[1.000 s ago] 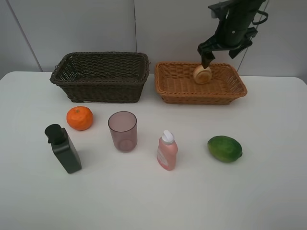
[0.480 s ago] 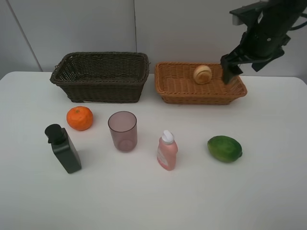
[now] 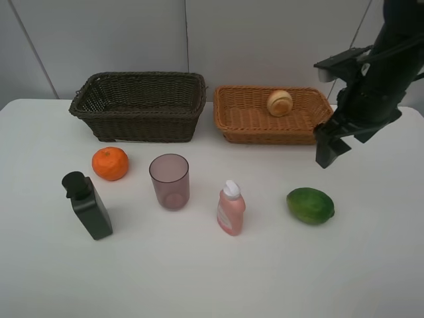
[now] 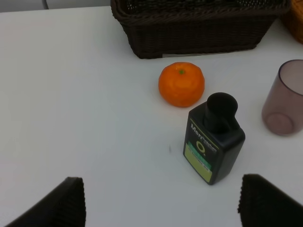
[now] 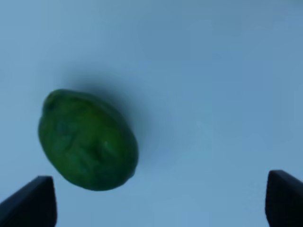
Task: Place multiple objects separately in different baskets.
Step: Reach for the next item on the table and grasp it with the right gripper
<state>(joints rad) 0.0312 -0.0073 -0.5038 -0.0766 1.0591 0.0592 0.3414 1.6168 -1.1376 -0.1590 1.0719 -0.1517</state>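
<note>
The peach (image 3: 279, 103) lies in the light tan basket (image 3: 265, 136); the dark brown basket (image 3: 142, 126) stands left of it. On the table sit the mandarin (image 3: 110, 163), black pump bottle (image 3: 88, 205), mauve cup (image 3: 169, 181), pink bottle (image 3: 230, 209) and green fruit (image 3: 310, 205). My right gripper (image 3: 326, 156) hangs open and empty above the table, behind the green fruit (image 5: 87, 139) and in front of the tan basket. My left gripper (image 4: 156, 203) is open, with the pump bottle (image 4: 213, 139) and mandarin (image 4: 181, 84) ahead of it.
The white table (image 3: 212, 278) runs back to a grey wall. The cup (image 4: 284, 97) stands beside the pump bottle, and the dark basket (image 4: 199, 33) is beyond the mandarin. The left arm is outside the high view.
My right gripper has left the peach in the tan basket and swung right, then down and forward over the table toward the green fruit. Nothing else moved.
</note>
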